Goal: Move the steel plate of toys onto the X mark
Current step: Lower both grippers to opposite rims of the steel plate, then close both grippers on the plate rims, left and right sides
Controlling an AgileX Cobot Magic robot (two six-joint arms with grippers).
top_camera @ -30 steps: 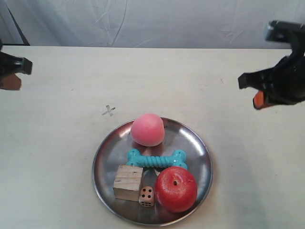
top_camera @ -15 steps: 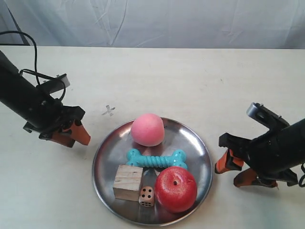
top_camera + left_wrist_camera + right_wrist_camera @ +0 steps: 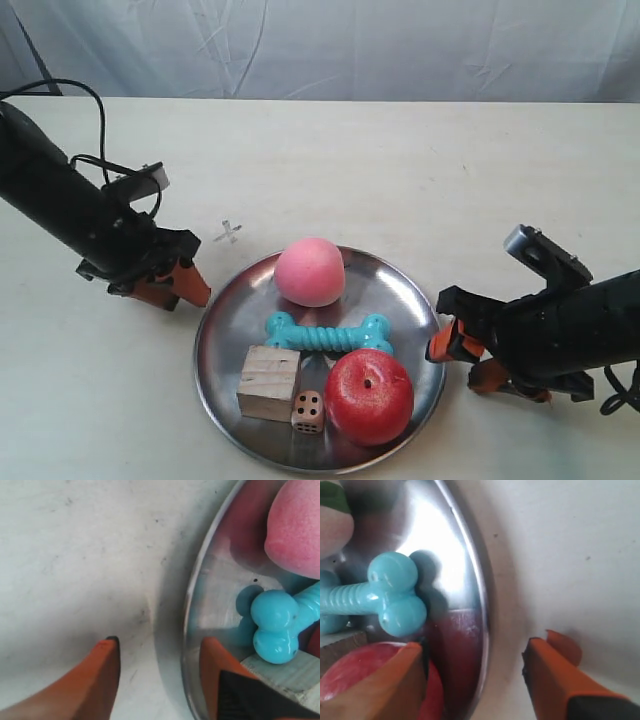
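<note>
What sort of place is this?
Probably a robot test bench: a plain grey cloth backdrop, a pen-drawn grey X mark on the cream tabletop, and an orange-fingered left tool and right tool straddling a round shiny steel plate of toys.

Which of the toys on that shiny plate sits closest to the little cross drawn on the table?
The pink ball. It sits at the edge of the plate nearest the X mark; the bone, cube, die and apple lie farther off.
</note>
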